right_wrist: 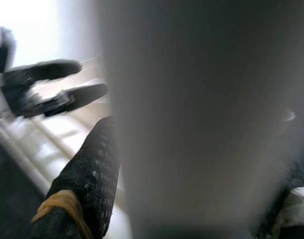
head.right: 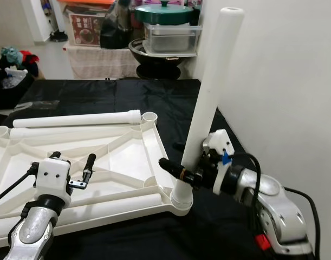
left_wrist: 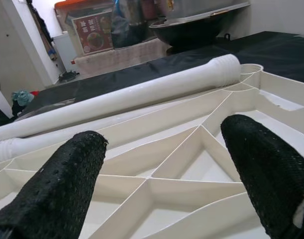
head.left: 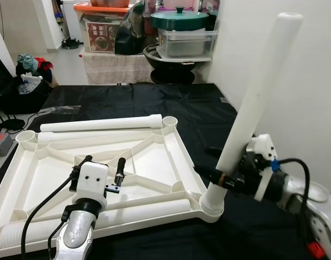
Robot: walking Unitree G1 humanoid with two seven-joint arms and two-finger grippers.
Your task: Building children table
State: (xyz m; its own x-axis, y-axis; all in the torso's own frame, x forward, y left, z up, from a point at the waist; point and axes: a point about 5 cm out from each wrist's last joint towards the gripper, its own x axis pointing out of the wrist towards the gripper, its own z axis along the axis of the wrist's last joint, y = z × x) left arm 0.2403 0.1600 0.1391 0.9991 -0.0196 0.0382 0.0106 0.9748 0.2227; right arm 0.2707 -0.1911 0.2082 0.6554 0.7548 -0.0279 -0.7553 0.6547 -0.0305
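Nearest us lay the upturned tabletop (head.left: 154, 162) on the black desk (head.left: 208, 108). Our right fingers (head.right: 188, 174) clamped the upright leg (head.left: 252, 97) in its near-right socket; left fingers (head.left: 103, 169) hovered apart, spare legs (head.left: 100, 123) lengthwise beyond.

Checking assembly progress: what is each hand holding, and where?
Right hand grips the upright table leg near its bottom, above the corner socket. Left hand holds nothing.

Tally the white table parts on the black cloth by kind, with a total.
Tabletop, upside down: 1
Leg standing in a corner socket, held by the right gripper: 1
Legs lying flat on or beside the tabletop: 3
Total: 5
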